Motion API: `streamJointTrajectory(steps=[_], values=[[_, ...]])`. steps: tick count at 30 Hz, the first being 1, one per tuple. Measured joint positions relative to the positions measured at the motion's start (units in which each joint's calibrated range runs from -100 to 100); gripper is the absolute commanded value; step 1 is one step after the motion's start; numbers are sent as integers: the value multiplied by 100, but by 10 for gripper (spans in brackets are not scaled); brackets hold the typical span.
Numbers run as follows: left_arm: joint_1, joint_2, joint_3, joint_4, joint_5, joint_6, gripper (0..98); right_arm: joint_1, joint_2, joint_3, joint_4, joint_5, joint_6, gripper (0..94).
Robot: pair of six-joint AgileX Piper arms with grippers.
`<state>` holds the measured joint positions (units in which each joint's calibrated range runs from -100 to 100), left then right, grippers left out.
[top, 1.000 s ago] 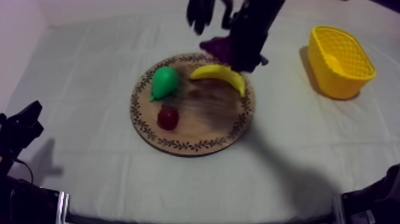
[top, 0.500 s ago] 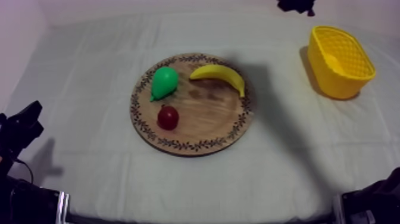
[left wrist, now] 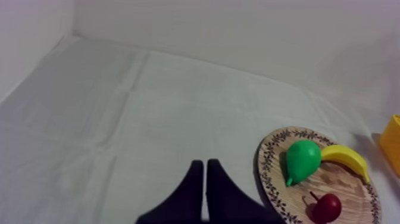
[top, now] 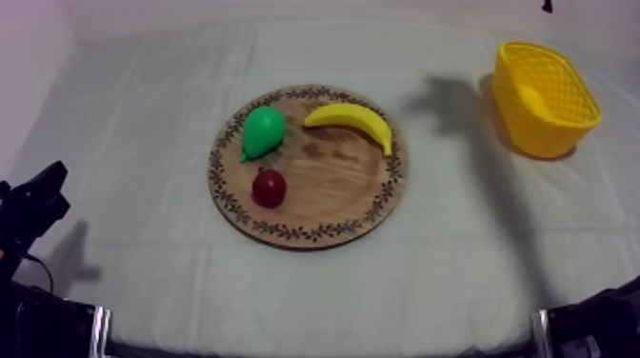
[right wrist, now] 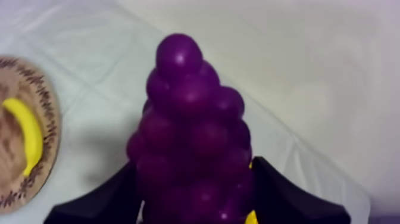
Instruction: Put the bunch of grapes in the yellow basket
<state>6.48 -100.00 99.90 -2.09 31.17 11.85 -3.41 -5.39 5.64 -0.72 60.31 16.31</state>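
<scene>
The purple bunch of grapes (right wrist: 193, 143) hangs in the air, and my right gripper (right wrist: 193, 168) is shut on it, one black finger (right wrist: 113, 199) at each side. To the left of the bunch lie the wooden board (right wrist: 46, 113) and the banana (right wrist: 27, 134). From above, the round board (top: 333, 190) holds a green pear (top: 262, 130), the banana (top: 350, 119) and a small red fruit (top: 269, 188). The yellow basket (top: 545, 97) stands at the far right. My left gripper (left wrist: 205, 174) is shut on nothing, low at the table's left (top: 38, 195).
The arm's shadow (top: 448, 95) falls on the cloth just left of the basket. In the left wrist view the board (left wrist: 269, 156) with the pear (left wrist: 302, 159) lies to the gripper's right, with open cloth ahead.
My right arm has carried the grapes from above the board's far edge up and right, out of the top view. Its shadow has moved towards the basket. The left arm has not moved.
</scene>
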Motion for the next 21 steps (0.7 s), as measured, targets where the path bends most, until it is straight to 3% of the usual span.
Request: streamJointTrajectory(steps=[12,21], values=[[0,0,0,0,0,-3,1,738,386,154,72,-551,-723,291],[0,0,0,0,0,-3,1,1043,872,428,308,-218,-1100,279]])
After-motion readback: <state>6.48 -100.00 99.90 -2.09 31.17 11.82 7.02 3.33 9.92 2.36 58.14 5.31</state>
